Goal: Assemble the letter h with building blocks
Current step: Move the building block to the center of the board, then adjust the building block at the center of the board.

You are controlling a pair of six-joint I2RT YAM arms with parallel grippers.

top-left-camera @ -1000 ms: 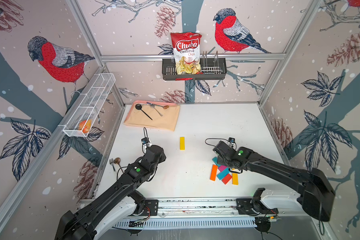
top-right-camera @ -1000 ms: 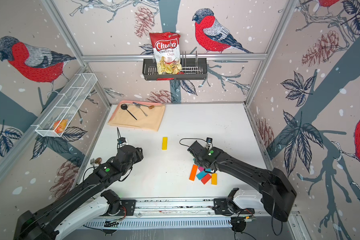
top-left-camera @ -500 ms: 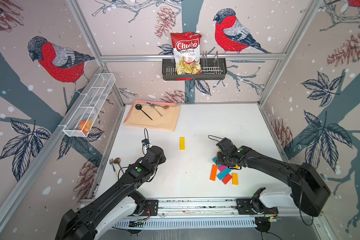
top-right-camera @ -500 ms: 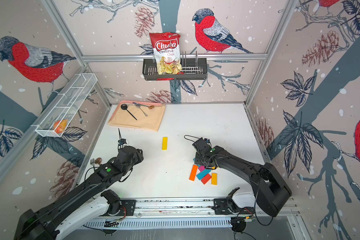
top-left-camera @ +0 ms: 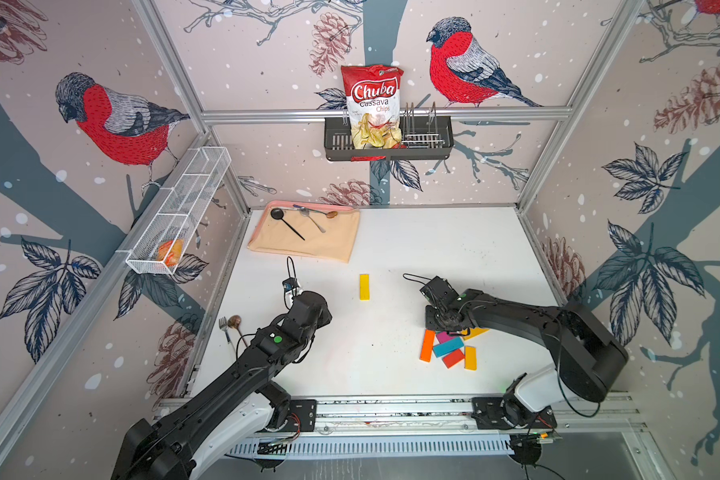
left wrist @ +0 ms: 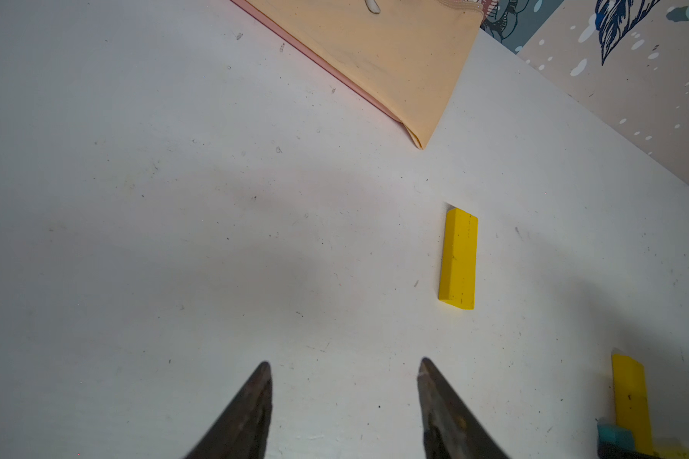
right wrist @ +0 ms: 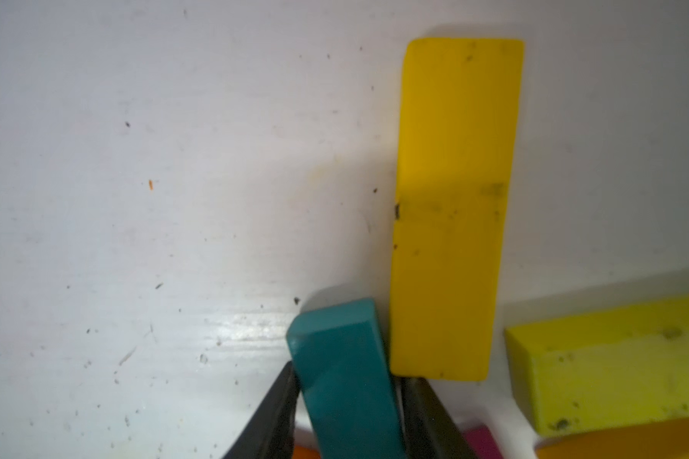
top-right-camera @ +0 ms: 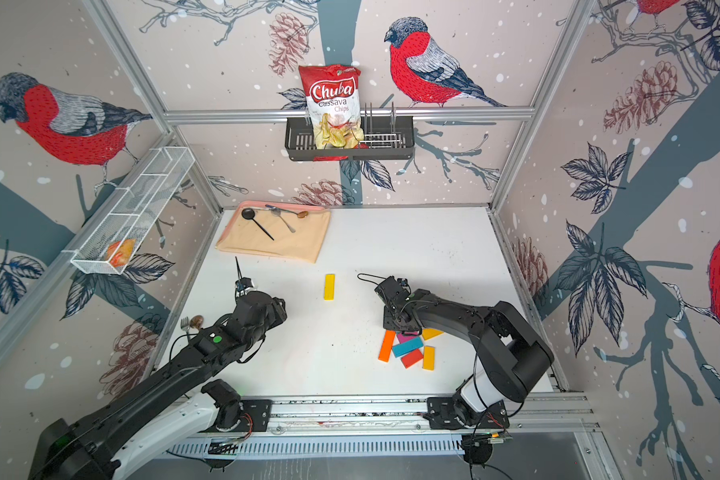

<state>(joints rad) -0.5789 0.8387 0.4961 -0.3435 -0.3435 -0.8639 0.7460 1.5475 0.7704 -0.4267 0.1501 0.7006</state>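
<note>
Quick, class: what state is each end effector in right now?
Left end effector: open, holding nothing.
Right end effector: closed on the small flat teal rectangular block.

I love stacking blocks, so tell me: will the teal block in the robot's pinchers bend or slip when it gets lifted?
Probably no bending: the teal block has straight, crisp edges and looks solid. It will likely stay put, since the right gripper presses on its flat sides. It fits inside that pinch, so it's probably light.
</note>
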